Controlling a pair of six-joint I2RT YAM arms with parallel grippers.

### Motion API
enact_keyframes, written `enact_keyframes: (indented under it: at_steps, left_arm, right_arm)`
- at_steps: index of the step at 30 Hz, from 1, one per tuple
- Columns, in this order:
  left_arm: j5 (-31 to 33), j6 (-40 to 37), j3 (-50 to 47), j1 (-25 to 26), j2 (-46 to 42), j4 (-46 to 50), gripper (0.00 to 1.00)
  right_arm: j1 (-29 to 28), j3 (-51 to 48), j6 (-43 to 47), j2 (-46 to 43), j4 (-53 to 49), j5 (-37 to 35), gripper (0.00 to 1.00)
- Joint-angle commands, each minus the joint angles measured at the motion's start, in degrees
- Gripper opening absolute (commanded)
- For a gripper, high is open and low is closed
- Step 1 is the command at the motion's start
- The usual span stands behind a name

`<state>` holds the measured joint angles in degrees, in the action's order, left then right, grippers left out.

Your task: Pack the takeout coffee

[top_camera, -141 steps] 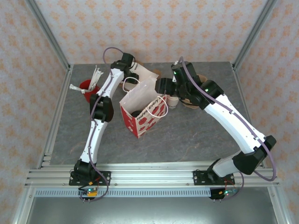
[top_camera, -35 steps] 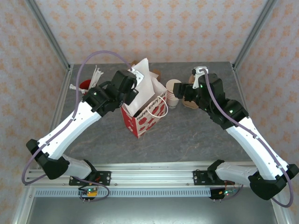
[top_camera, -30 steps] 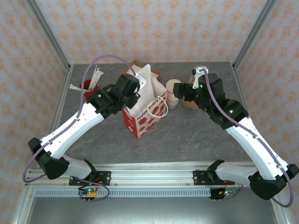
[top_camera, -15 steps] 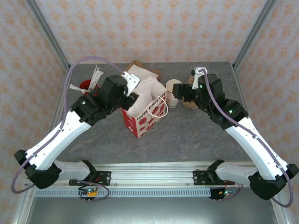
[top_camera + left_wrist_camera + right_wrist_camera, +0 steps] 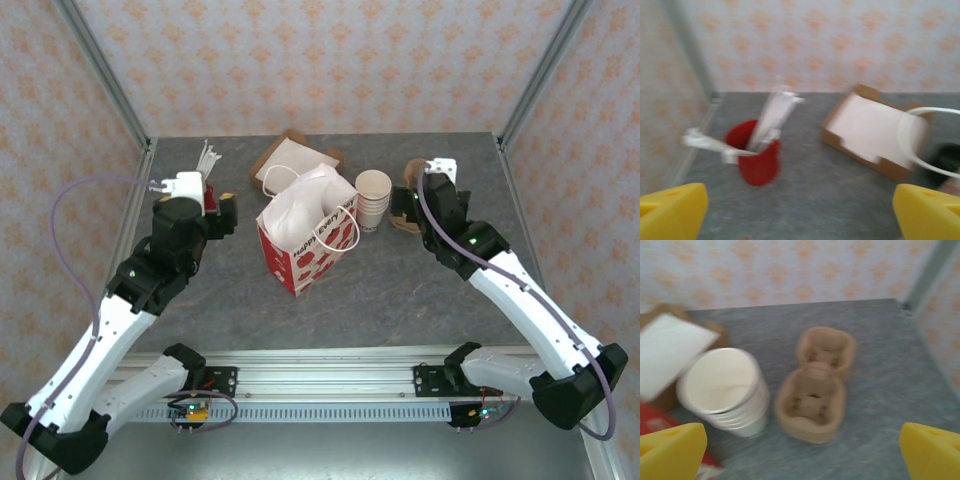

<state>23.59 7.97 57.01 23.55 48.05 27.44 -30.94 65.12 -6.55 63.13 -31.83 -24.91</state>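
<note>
Paper bag [image 5: 300,255] stands on its own now, upright in the middle of the table, because I have let go of it. A second ago my left claw [image 5: 800,212] was up at the bag's top edge with its jaws about half open. It has since swung back to the left and hangs near the red cup [image 5: 757,160] of white sticks, yellow tips spread wide with nothing between them. My right claw [image 5: 800,450] has also opened to its widest and eased back. It is empty and looks down on the stack of white cups [image 5: 722,390] and the brown cup tray [image 5: 815,400] just beside it.

As for the coffee, I judge it is inside the bag. From above, the bag's mouth shows white and I cannot pick the cup out there. In my left wrist view a dark shape [image 5: 944,159] sits under the bag's white handle [image 5: 912,145] and may be its lid, but it is too blurred to be sure.

With both claws empty, clear of the bag and apart, I take the packing to be done or very nearly so.
</note>
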Motion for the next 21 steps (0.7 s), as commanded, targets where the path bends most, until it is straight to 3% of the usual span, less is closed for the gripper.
enact_keyframes:
  at_steps: [1,6,9,13,21]
  left_arm:
    - [13.09,2.3,-8.22,-5.31,-1.34,-11.82,1.0]
    - [11.25,5.9,-17.99,-13.54,2.08,-20.39,1.0]
    - [8.09,-1.69,-24.98,-14.24,5.59,-31.9,1.0]
    - [3.95,-6.12,-33.29,-15.62,8.35,-47.31,1.0]
    - [-8.14,-6.78,-36.36,-20.75,21.76,-61.84,1.0]
  right_arm:
    - [4.1,-5.18,0.35,-1.6,6.99,-12.89,0.99]
    - [12.67,-18.44,1.87,-4.86,21.34,-12.65,0.99]
    - [16.47,-27.16,5.16,-5.65,31.83,-8.77,0.99]
    - [17.76,-35.01,8.99,-3.53,42.62,-4.88,0.99]
    - [22.27,-43.59,11.0,1.83,58.82,6.88,0.99]
